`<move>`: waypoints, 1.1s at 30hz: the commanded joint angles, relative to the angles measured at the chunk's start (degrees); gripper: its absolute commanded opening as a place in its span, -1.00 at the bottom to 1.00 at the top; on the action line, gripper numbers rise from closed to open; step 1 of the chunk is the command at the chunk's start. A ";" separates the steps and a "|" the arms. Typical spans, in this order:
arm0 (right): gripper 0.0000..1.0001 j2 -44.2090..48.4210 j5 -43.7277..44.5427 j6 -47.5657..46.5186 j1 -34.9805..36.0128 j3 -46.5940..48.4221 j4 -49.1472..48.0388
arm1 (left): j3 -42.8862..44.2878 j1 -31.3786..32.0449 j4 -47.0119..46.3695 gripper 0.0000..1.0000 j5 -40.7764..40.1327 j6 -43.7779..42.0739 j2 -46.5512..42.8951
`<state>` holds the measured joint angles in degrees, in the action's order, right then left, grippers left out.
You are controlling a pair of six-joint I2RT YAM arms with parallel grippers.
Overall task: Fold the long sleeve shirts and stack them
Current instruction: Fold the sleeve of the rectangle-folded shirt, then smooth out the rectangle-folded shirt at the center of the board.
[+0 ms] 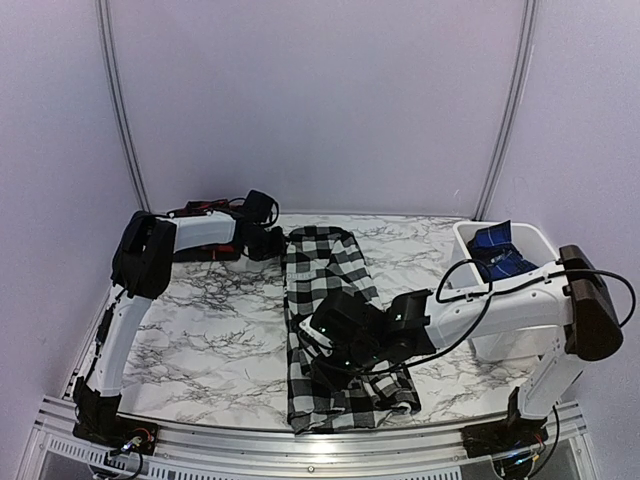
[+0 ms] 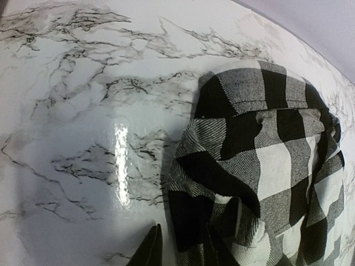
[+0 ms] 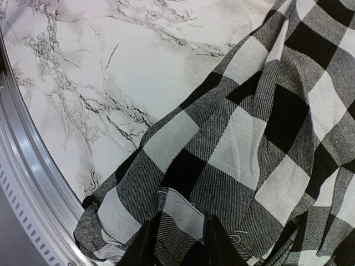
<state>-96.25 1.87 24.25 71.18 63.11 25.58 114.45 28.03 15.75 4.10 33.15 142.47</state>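
Observation:
One long sleeve shirt, in black-and-white buffalo check, lies as a long narrow strip from the table's far middle to its near edge. My left gripper is at the shirt's far left corner. In the left wrist view that gripper is slightly open: one finger rests on bare marble beside the rumpled cloth. My right gripper hovers low over the near part of the strip. In the right wrist view it stands slightly open, with a loose flap of the shirt between the fingertips. No second shirt is clearly in view.
A white bin holding blue fabric stands at the back right. Something dark reddish lies under the left forearm, too hidden to identify. The table's metal front rail runs close to the shirt's near end. Bare marble lies left of the shirt.

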 commanded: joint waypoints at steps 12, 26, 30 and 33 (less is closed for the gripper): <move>0.29 4.62 2.73 -2.15 -10.55 6.65 -2.87 | 2.33 -1.40 6.08 -0.13 2.99 -4.56 -7.69; -0.09 -8.10 -12.23 -3.40 -29.00 14.45 -17.40 | -20.82 4.97 4.71 -0.77 8.11 -0.21 -25.76; -0.14 -13.90 -16.35 -3.45 -30.41 17.50 -19.69 | -30.48 9.24 -0.93 -0.88 11.70 3.02 -30.40; -0.16 -17.36 -18.68 -3.08 -31.87 18.33 -21.77 | -35.96 12.35 -6.11 -0.96 14.64 6.37 -32.16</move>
<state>-110.17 -11.20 21.52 41.17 78.81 8.19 84.33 37.15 16.40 13.78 34.96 113.19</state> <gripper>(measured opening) 0.427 0.042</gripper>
